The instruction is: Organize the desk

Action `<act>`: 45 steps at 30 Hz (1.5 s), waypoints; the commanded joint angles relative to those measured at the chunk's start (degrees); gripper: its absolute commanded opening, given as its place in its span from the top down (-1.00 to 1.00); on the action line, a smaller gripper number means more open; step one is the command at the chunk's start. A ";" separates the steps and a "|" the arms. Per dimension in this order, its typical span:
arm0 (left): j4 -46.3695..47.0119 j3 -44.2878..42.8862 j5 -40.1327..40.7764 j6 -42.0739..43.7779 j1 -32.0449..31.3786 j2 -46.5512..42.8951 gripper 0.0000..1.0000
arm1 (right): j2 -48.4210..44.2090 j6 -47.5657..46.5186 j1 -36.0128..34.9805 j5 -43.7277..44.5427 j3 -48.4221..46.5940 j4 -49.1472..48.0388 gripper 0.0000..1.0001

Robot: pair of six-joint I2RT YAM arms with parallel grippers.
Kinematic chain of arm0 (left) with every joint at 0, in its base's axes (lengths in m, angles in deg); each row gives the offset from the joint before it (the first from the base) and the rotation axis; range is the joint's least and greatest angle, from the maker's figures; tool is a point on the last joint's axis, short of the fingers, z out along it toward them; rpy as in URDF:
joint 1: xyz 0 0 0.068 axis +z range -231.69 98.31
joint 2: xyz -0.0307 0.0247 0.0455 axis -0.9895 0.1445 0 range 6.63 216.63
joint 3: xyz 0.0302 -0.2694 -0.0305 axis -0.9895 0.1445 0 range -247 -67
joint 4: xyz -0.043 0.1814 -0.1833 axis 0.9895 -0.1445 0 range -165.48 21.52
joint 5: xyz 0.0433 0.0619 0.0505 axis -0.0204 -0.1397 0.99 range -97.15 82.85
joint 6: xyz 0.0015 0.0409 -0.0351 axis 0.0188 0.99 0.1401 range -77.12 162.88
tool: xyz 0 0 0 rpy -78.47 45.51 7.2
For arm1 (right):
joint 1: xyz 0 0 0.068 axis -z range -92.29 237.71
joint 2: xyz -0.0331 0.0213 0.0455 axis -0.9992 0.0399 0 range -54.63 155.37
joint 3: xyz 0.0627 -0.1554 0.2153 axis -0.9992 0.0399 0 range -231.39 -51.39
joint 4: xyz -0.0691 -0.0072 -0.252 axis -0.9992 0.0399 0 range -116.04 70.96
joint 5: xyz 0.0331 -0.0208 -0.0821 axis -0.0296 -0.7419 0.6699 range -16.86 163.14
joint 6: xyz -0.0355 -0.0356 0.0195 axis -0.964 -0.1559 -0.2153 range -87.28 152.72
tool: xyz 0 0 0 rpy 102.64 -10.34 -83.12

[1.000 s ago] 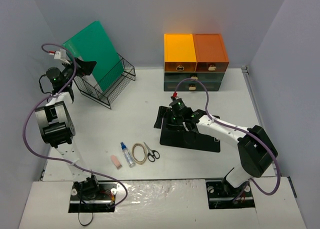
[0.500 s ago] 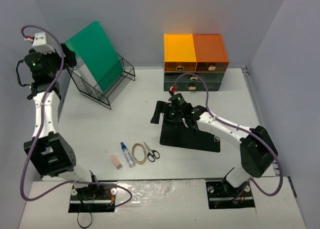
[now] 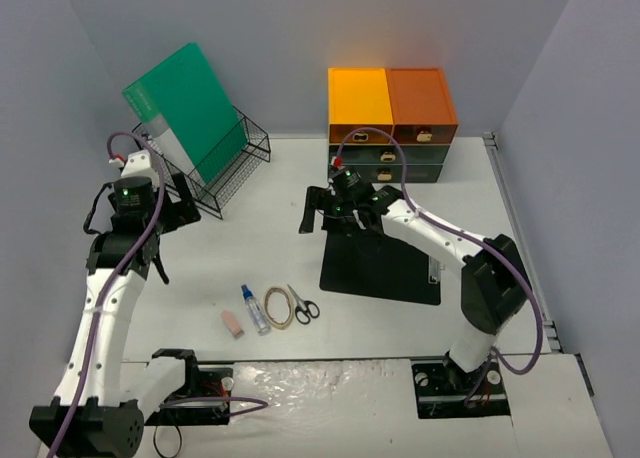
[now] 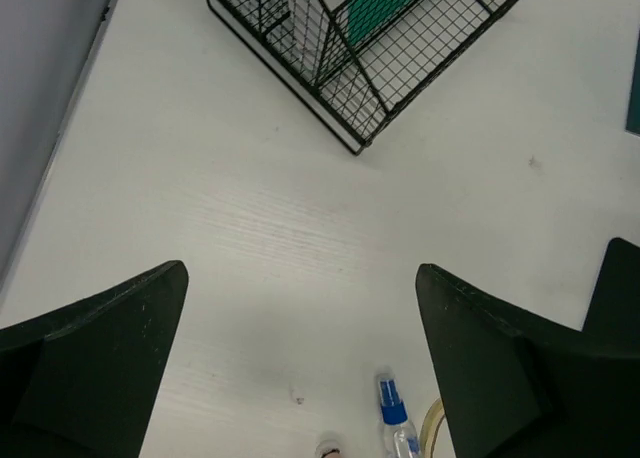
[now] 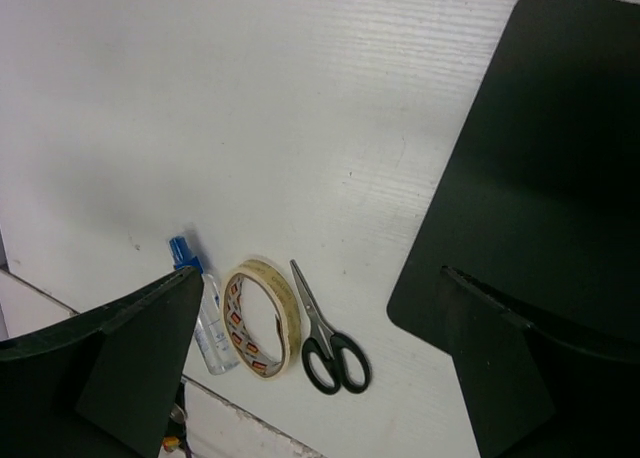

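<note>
Our left gripper (image 4: 300, 276) and right gripper (image 5: 320, 273) hang over the desk (image 3: 270, 228), the left one by the wire rack and the right one mid-frame, fingers wide apart and empty, likely ready to grab the tape (image 5: 240, 324) lower left.

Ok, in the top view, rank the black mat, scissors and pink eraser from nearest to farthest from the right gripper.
1. Black mat, right beside the right gripper.
2. Scissors, toward the front.
3. Pink eraser, front and farthest left.

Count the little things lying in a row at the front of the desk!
4: pink eraser, spray bottle, tape roll, scissors, left to right. None look hidden.
</note>
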 commanded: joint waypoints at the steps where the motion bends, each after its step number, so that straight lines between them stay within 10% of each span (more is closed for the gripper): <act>1: -11.44 -2.19 8.91 -2.00 -2.64 -5.20 -0.94 | 5.05 -5.08 -0.33 0.33 -5.87 5.61 -1.00; 13: -8.68 2.26 -5.04 -7.59 -3.71 -3.57 -0.94 | 0.78 1.17 0.12 15.54 -1.39 10.68 -1.00; 21: -0.35 -0.08 -6.48 -12.52 -24.37 15.81 -0.94 | -13.28 13.03 5.95 30.93 10.51 15.17 -1.00; 45: 7.65 -17.01 -6.81 -10.93 -36.96 42.17 -0.94 | -9.68 3.26 31.84 27.14 12.95 14.46 -1.00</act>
